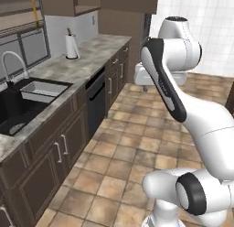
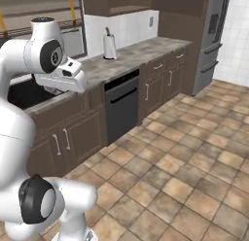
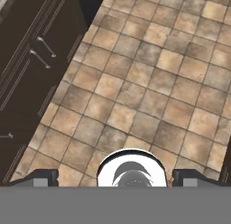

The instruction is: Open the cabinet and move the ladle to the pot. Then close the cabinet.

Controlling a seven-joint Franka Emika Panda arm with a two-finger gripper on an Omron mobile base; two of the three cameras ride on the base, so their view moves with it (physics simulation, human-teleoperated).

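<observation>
My gripper (image 3: 117,179) is open, its two dark fingertips (image 3: 41,178) set wide apart with nothing between them. It points down at the tiled floor beside the base cabinets. The hand (image 1: 151,79) hangs in mid-air over the floor, to the right of the counter (image 1: 82,61), and the hand (image 2: 61,78) is well above the counter's height. Of the dark brown wall cabinet (image 1: 73,4) I see just the bottom part, above the counter's far end (image 2: 116,2). The ladle and the pot are out of view.
A black sink (image 1: 23,105) with a curved tap (image 1: 13,61) and a grey rack (image 1: 43,89) is set in the counter. A paper-towel roll (image 1: 71,46) stands at the far end. A dishwasher (image 2: 121,106), base cabinets (image 3: 31,60) and a fridge (image 2: 214,36) line the wall.
</observation>
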